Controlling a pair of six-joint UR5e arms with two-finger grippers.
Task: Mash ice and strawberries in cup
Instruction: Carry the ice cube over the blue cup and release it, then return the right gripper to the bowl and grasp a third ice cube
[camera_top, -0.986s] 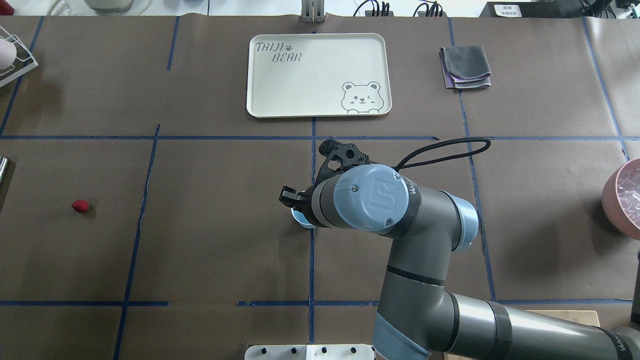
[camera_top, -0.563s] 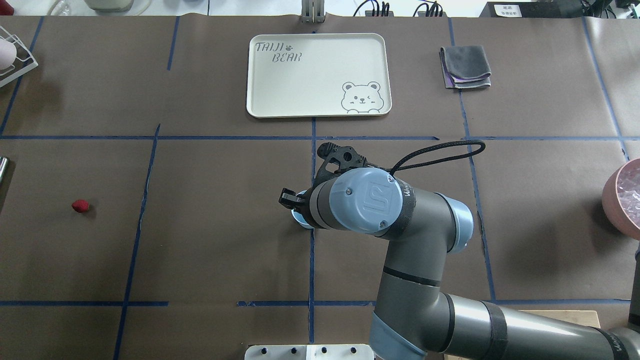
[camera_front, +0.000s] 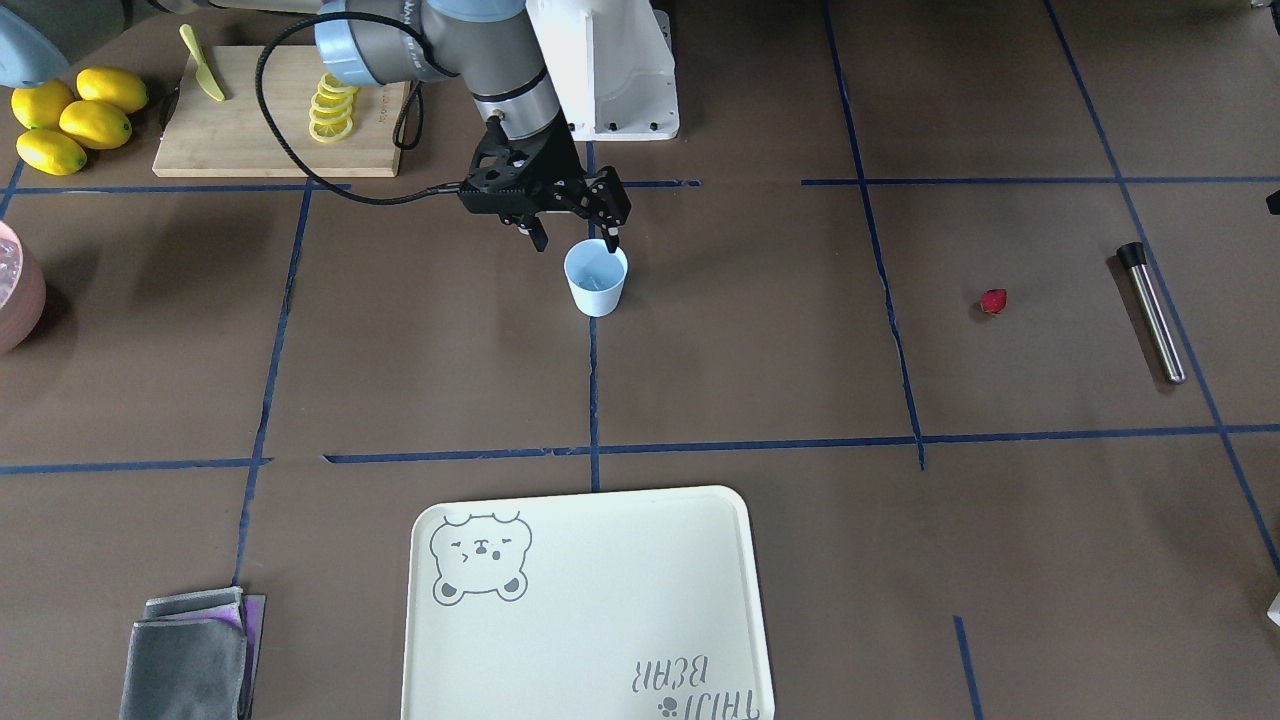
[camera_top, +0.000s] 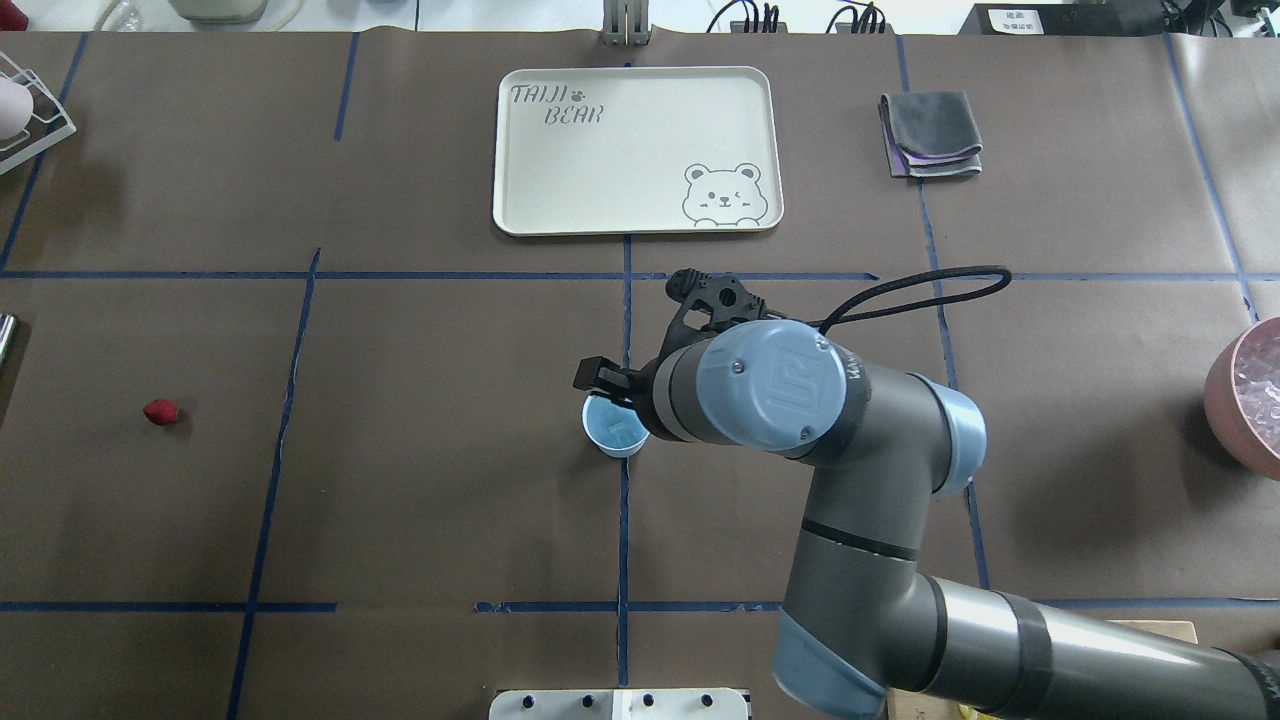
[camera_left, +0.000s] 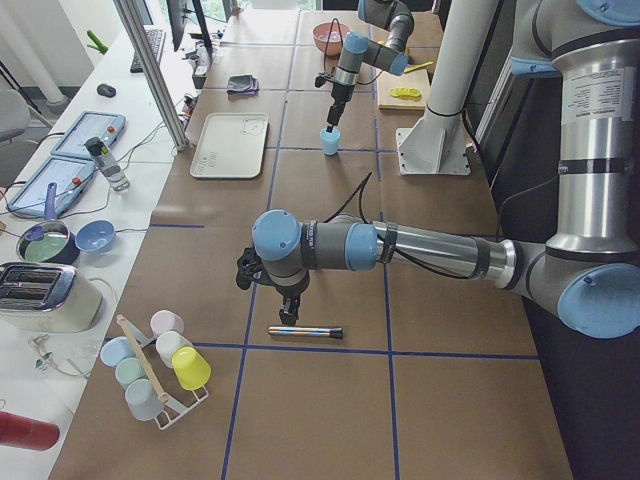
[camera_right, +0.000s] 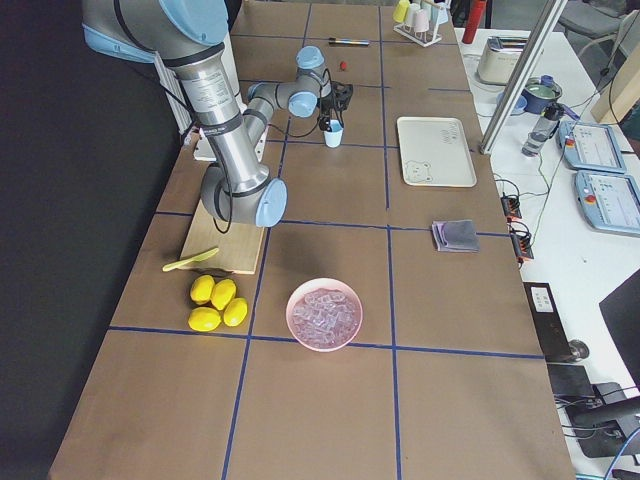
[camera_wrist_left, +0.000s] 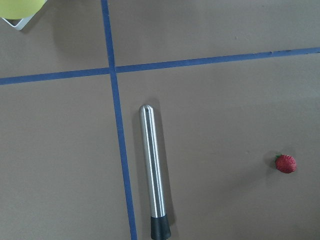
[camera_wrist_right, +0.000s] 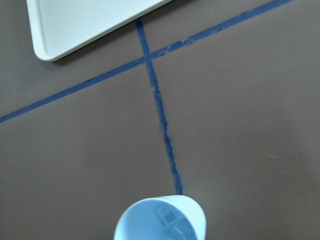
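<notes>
Hovering with right gripper (camera_front: 578, 244) spread, holding nothing, cup (camera_front: 596, 285) with ice (camera_wrist_right: 169, 222) just beneath; could clip rim if swung sideways low, tipping cup, spilling ice.

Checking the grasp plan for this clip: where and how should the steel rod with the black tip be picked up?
Grip the steel rod mid-shaft, from straight above, jaws closing across its thin width. It lies flat on the table, round and slim, the strawberry well aside.
</notes>
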